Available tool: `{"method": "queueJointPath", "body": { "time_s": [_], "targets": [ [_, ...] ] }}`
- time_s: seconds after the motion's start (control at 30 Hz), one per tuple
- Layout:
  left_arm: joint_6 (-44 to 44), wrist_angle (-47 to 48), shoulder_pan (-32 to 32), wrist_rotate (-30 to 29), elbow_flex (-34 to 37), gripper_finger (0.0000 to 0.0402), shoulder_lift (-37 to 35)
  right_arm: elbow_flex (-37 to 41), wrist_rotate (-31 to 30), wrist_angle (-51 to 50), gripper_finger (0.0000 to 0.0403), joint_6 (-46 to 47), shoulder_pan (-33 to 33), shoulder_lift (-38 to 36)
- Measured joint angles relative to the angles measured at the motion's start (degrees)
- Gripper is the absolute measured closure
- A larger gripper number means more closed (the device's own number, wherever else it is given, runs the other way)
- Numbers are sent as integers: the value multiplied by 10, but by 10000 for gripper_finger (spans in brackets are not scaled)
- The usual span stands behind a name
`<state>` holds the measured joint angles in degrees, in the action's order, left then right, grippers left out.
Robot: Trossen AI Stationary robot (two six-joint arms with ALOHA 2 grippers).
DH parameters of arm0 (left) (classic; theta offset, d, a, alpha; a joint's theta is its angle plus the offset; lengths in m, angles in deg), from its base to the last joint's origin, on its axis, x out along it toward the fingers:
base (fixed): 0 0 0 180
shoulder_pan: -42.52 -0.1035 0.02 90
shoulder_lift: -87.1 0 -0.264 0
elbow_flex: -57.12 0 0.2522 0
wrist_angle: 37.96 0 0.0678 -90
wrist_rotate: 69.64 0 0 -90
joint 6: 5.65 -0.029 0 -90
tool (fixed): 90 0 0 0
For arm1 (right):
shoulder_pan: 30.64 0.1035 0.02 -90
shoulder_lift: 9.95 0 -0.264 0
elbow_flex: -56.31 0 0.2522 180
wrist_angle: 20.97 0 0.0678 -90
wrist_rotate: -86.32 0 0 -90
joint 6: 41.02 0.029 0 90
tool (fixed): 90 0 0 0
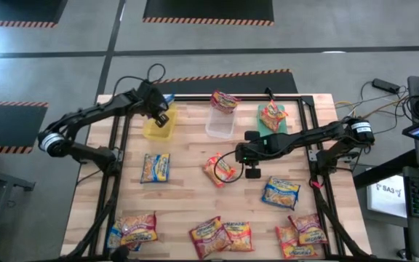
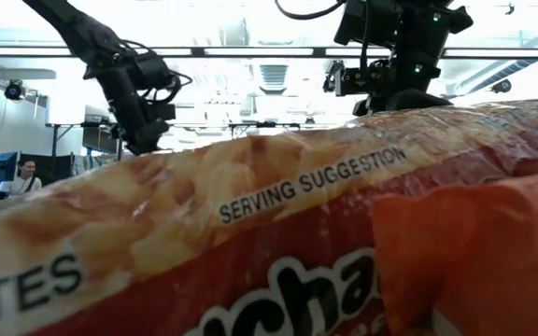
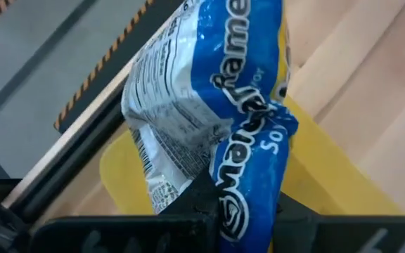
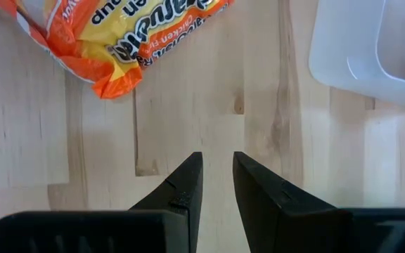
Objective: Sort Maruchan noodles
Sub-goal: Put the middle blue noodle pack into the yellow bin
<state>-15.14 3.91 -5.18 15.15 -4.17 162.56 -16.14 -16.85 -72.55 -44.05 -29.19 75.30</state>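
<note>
Noodle packets lie scattered across the table point(image 1: 188, 204) as my left claw point(image 1: 160, 116) pinches a blue packet point(image 3: 245, 105) over the yellow bin point(image 3: 336, 169), my right claw point(image 4: 216, 184) empty, fingers slightly apart, beside an orange packet point(image 4: 118, 35)

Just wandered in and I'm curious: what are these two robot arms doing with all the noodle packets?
They are sorting ramen packets into bins. The left gripper is shut on a blue packet above the yellow bin. The right gripper hangs over bare table near an orange packet, holding nothing, its fingers close together. The clear bin and green bin each hold a packet; more lie loose on the table.
</note>
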Motion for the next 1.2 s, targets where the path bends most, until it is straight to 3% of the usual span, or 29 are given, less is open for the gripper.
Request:
{"method": "queueJointPath", "body": {
  "time_s": [0.27, 0.57, 0.83, 0.97, 1.2],
  "targets": [
    [-2, -37, 0, -17, -9, 400, -55, 0, 0, 11, 332, 0, 0, 0],
    [-47, 68, 0, -3, -11, 400, -109, 0, 0, 13, 332, 0, 0, 0],
    [-48, 76, 0, 24, -11, 400, -84, 0, 0, 26, 332, 0, 0, 0],
    [-56, 71, 0, 79, -11, 400, -61, 0, 0, 28, 332, 0, 0, 0],
    [-62, 5, -1, 66, -11, 400, -8, 0, 0, 30, 332, 0, 0, 0]
  ]
}}
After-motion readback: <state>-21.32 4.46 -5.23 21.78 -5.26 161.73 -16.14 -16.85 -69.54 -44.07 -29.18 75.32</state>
